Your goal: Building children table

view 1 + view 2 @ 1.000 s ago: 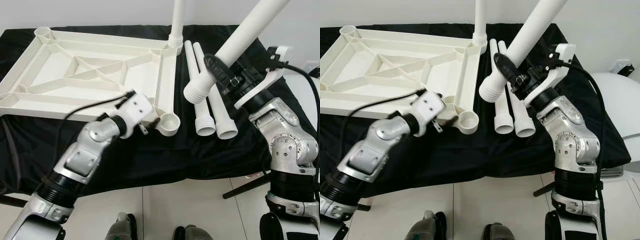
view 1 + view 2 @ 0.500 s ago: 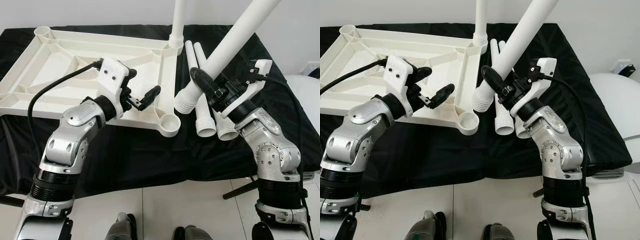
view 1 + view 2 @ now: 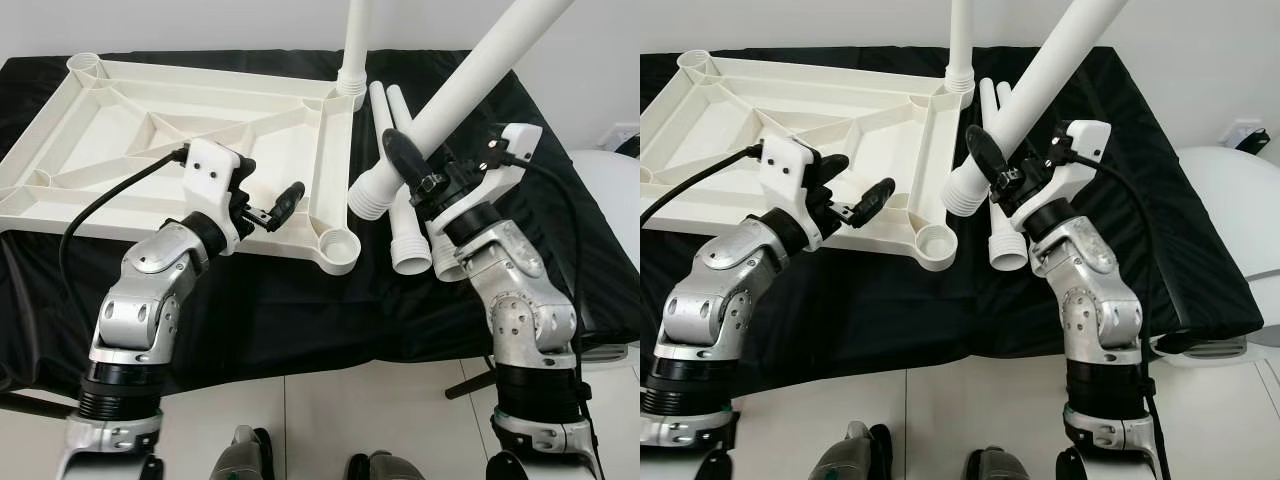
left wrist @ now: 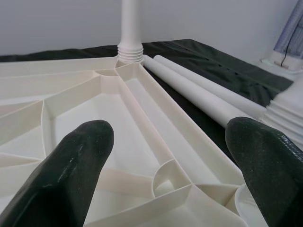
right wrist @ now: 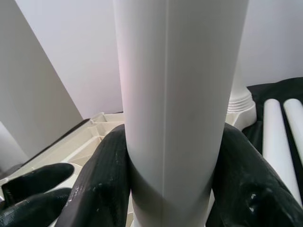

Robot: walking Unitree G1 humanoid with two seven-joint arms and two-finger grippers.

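Observation:
A white ribbed tabletop (image 3: 120, 130) lies upside down on the black cloth. One white leg (image 3: 353, 45) stands screwed into its far right corner, and two more legs (image 3: 405, 215) lie on the cloth beside its right edge. My right gripper (image 3: 425, 170) is shut on a fourth leg (image 3: 470, 75), held tilted. That leg's threaded end (image 3: 370, 195) hangs just above and right of the open near-right corner socket (image 3: 340, 245). My left gripper (image 3: 268, 192) is open over the tabletop's near-right ribs, with nothing between its fingers (image 4: 71, 165).
The black cloth (image 3: 300, 300) hangs over the table's front edge onto white floor tiles (image 3: 380, 410). A white rounded object (image 3: 612, 185) stands at the right beyond the table. A wall socket (image 3: 625, 132) sits on the right wall.
My left gripper has swung up from beside the corner socket and now hovers open over the ribs. My right arm has carried the tilted leg leftward, closer to the socket.

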